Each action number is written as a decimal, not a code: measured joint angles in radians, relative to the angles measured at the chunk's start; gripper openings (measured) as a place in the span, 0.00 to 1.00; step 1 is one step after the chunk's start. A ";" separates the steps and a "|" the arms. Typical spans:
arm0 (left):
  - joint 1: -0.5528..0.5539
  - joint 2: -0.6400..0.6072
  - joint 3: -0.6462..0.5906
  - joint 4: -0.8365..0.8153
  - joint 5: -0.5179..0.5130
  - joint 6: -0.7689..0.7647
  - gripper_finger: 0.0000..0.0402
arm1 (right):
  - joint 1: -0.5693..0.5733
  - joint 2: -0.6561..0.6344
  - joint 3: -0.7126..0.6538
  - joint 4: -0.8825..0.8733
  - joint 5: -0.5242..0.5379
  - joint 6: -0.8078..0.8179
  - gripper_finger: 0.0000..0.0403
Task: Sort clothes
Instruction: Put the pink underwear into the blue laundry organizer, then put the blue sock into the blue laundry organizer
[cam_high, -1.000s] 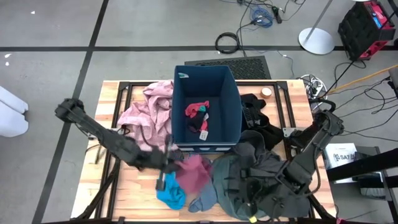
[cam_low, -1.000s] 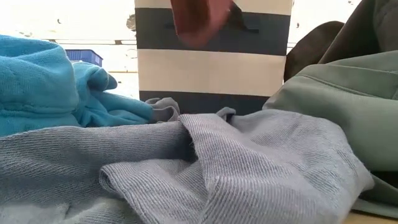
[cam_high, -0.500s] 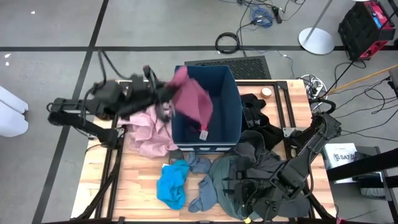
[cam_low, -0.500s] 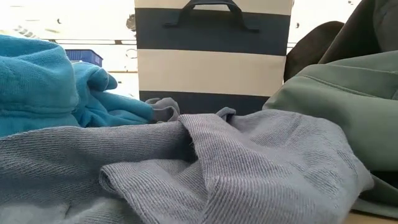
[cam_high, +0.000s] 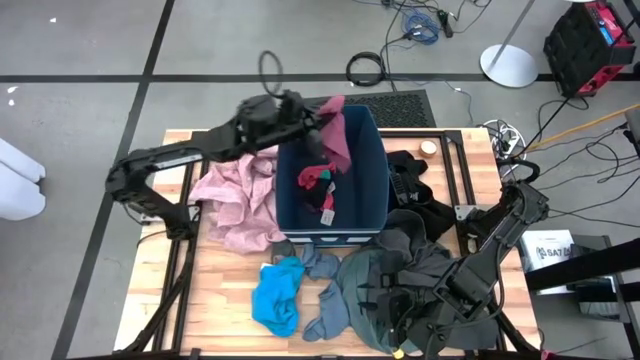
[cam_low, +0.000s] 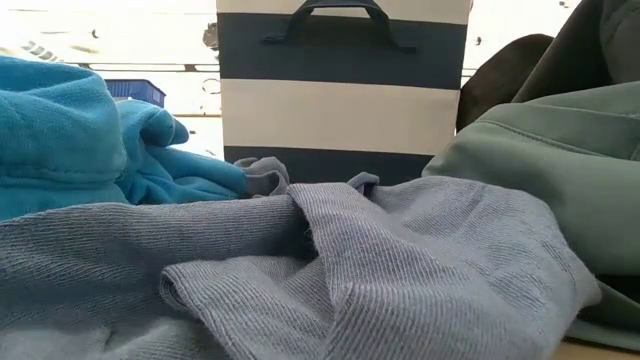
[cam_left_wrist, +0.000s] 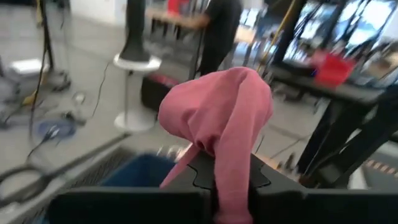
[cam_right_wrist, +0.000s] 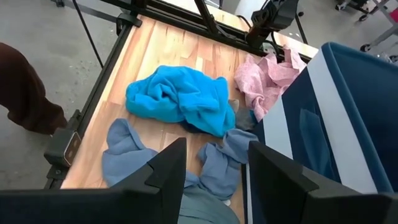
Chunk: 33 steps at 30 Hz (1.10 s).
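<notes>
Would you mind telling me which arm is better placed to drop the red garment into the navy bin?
The left. Its end effector already holds the red garment above the navy bin. The right end effector is open, at the table's near edge by the grey-green garment.

We see a rose-red garment (cam_high: 335, 128), dusty-pink garment (cam_high: 236, 190), bright-blue piece (cam_right_wrist: 180, 99), grey-blue piece (cam_low: 380, 270), and grey-green garment (cam_low: 540, 150); navy bin (cam_low: 343, 95) bears white bands.
</notes>
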 joint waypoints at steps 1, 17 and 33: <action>0.007 0.014 0.000 -0.013 0.000 0.000 0.07 | 0.002 0.000 0.000 -0.007 0.000 0.010 0.40; 0.017 0.040 0.000 -0.192 0.000 0.027 0.29 | 0.012 0.000 0.000 -0.109 0.000 0.057 0.40; -0.004 -0.045 0.120 -0.497 0.042 0.026 0.54 | 0.009 0.000 -0.001 -0.094 0.000 0.071 0.40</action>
